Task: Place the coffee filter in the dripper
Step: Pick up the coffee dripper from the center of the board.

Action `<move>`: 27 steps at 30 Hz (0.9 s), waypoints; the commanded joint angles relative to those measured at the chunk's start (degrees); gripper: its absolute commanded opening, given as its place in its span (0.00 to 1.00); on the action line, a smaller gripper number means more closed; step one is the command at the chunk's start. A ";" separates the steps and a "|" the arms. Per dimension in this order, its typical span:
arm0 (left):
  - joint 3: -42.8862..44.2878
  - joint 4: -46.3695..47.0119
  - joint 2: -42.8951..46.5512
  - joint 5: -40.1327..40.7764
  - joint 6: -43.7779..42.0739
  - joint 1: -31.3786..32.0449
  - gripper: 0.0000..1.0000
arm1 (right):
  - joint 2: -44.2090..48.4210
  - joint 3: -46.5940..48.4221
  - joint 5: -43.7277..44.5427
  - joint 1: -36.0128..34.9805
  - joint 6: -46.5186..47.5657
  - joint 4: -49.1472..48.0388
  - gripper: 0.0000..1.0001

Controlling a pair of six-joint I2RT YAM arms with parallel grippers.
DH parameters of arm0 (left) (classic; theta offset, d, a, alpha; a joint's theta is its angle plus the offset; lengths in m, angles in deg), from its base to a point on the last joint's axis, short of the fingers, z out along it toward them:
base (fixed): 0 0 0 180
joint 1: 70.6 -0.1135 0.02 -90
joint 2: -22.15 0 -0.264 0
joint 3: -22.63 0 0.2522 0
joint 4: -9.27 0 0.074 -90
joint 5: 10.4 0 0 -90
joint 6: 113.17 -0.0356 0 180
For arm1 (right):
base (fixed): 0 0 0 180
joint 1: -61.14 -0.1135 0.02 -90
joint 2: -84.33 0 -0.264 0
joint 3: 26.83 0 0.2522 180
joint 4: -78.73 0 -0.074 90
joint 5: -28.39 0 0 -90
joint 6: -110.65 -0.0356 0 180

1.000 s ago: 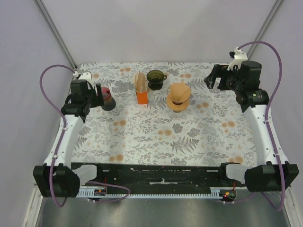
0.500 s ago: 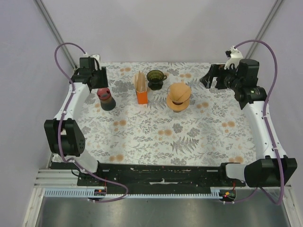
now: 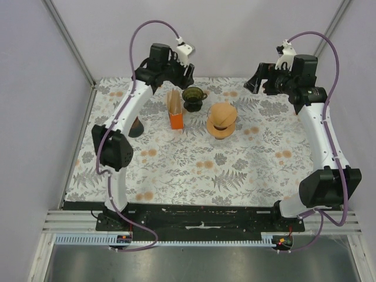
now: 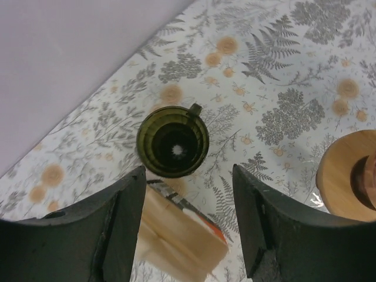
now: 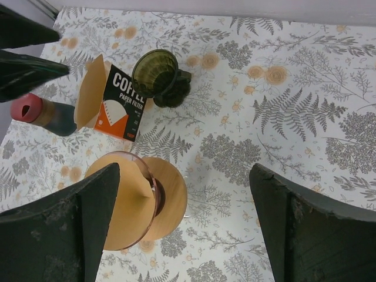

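Looks like the reach for a filter, with nothing picked yet. Hangs the left gripper [image 4: 188, 169] high over the far end of the table [image 4: 305, 70], jaws wide apart and empty, staring down into the dripper [image 4: 173, 150], which is bare to its drain hole. Holds the right gripper [image 5: 183, 176] off on the other side, likewise spread wide with nothing in it. Finds the filters [image 5: 88, 97] standing on edge in the box [image 5: 123, 106], just beside the dripper on its left side.

Shift toward the box first, not the dripper. Turn the wrist so the fingers straddle the tan stack across its thin way, where the paper rises above the cardboard. Narrow the jaws before descending, to clear the box wall and the dripper's handle. Pinch near the top edge and aim for the outermost sheet; expect neighbours to cling, being thin paper. Lift straight up and slowly, since a light box probably tips or drags along. Carry point-down over the dripper and let go low, because paper drifts. Steer clear of the brewer [image 5: 167, 200] and the bottle [image 5: 47, 114] close by.
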 commanded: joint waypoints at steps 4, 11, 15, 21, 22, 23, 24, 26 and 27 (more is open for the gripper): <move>14.04 -6.36 -16.51 -8.26 -16.46 1.08 0.66 | 2.47 -3.12 -0.22 -0.08 2.22 2.91 0.98; 15.72 -4.78 -22.32 -7.64 -20.87 3.64 0.68 | 3.79 -5.94 0.66 -0.08 4.51 4.93 0.98; 15.81 -3.37 -24.43 -7.20 -18.59 3.81 0.69 | 3.79 -6.03 1.10 -0.08 5.12 5.90 0.98; 17.03 -2.67 -27.94 -3.25 -17.62 4.69 0.70 | 3.62 -6.12 0.31 -0.08 5.12 5.99 0.98; 17.21 -2.67 -28.38 -2.55 -17.53 4.69 0.70 | 3.62 -6.12 0.22 0.01 5.04 6.17 0.98; 17.04 -2.58 -28.74 -1.85 -17.62 4.69 0.70 | 3.71 -6.03 0.31 -0.08 4.95 6.17 0.98; 17.04 -2.67 -29.00 -1.23 -17.97 4.69 0.70 | 3.79 -6.12 0.31 -0.08 5.04 6.17 0.98; 16.86 -2.58 -29.79 0.44 -18.67 4.78 0.68 | 3.97 -6.21 0.40 0.01 5.21 6.25 0.98; 17.04 -2.58 -30.23 1.31 -18.93 4.69 0.67 | 4.14 -6.29 0.48 -0.08 5.21 6.26 0.98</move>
